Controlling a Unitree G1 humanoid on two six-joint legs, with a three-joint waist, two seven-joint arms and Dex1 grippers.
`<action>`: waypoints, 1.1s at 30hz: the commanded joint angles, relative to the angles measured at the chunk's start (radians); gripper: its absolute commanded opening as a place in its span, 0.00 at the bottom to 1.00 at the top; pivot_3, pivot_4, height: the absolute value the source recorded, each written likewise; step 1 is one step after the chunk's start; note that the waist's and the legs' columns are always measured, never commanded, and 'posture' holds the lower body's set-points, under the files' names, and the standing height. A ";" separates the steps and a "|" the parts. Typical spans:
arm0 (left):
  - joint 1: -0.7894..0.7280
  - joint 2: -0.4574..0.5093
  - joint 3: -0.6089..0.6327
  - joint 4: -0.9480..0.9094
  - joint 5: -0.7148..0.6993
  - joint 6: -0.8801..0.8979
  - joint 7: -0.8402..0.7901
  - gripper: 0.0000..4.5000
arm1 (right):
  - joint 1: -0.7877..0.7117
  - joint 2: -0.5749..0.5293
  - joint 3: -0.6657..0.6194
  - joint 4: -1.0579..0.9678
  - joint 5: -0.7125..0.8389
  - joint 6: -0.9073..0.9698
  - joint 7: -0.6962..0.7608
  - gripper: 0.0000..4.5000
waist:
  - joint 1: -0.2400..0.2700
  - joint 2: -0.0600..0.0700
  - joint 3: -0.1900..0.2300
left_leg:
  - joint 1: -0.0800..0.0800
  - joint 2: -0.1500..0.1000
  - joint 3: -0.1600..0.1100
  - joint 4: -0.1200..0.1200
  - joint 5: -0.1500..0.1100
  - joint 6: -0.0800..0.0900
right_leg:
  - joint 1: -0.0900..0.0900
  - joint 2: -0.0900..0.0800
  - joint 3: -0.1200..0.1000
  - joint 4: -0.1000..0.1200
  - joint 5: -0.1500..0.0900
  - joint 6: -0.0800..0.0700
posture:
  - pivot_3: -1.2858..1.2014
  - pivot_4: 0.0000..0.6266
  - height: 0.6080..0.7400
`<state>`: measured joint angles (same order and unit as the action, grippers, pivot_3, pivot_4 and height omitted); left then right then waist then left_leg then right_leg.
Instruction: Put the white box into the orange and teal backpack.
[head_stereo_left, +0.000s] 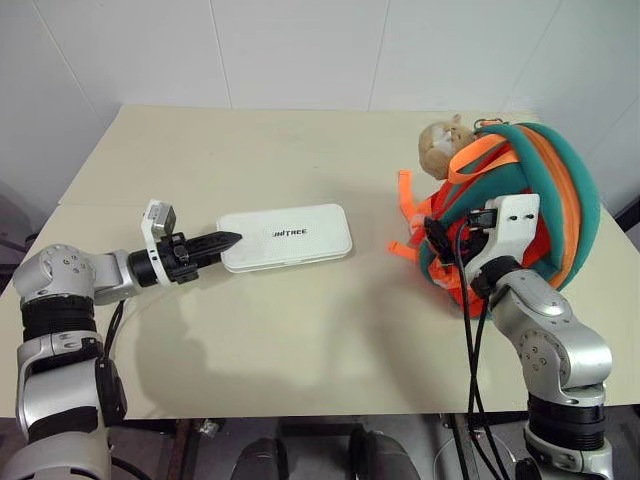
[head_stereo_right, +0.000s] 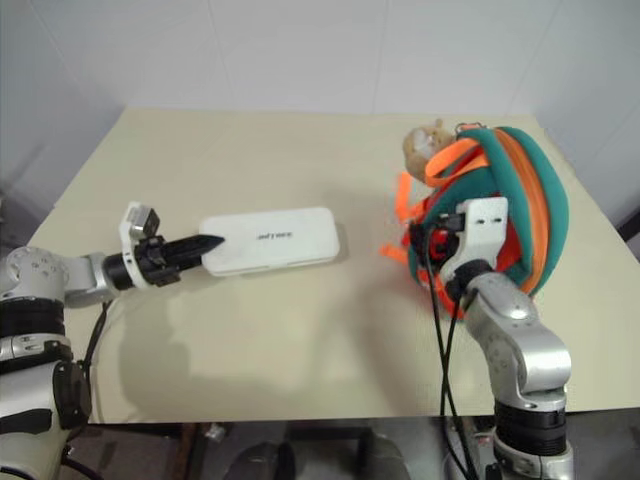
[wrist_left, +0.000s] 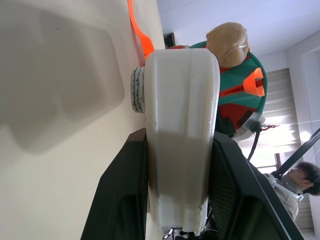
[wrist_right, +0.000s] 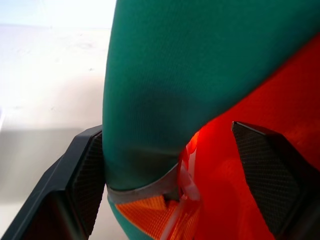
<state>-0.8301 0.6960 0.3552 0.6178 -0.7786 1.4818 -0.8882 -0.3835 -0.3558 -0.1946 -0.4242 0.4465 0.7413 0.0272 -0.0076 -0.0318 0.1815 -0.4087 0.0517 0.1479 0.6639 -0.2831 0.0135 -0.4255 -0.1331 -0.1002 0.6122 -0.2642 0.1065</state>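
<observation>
Right jaws (wrist_right: 175, 185) spread wide, teal fabric and orange trim of the orange and teal backpack (head_stereo_left: 545, 200) sitting between my fingers (wrist_right: 87, 175), not pinched. Backpack sits on the right side of the cream surface (head_stereo_left: 300, 340), beige plush toy (head_stereo_left: 442, 143) on top at its far side. My left jaws (head_stereo_left: 225, 240) are clamped on the near end of the white box (head_stereo_left: 288, 236), which is held level above the surface, well apart from the backpack.
</observation>
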 joint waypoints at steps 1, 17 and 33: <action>0.001 0.010 0.038 -0.044 -0.031 0.012 -0.005 0.28 | -0.030 0.034 -0.018 -0.022 -0.018 -0.050 -0.019 1.00 | -0.001 0.000 0.000 | 0.000 0.000 0.000 0.000 0.000 0.000 | 0.000 0.000 0.000 0.000 0.000 0.000 | 0.52 0.24 1.00; 0.033 0.045 0.073 -0.119 -0.044 0.079 -0.001 0.28 | -0.228 0.135 0.020 0.296 -0.105 -0.241 0.019 1.00 | -0.027 0.000 0.000 | 0.000 0.000 0.000 -0.001 0.001 -0.002 | -0.001 0.000 0.000 0.001 0.000 0.000 | 0.52 0.24 1.00; 0.046 0.050 0.102 -0.140 -0.043 0.084 0.020 0.28 | -0.262 0.174 0.015 0.333 -0.113 -0.330 0.026 0.86 | -0.026 0.001 0.001 | 0.000 0.001 0.000 -0.002 0.001 -0.002 | -0.001 0.000 0.000 0.001 0.000 0.000 | 0.52 0.24 1.00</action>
<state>-0.7753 0.7288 0.4264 0.5102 -0.7924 1.5686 -0.8606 -0.6147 -0.1843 -0.1652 -0.0686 0.3374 0.4474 0.0537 -0.0335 -0.0309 0.1821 -0.4086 0.0524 0.1484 0.6623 -0.2820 0.0114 -0.4267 -0.1329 -0.0998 0.6129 -0.2642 0.1065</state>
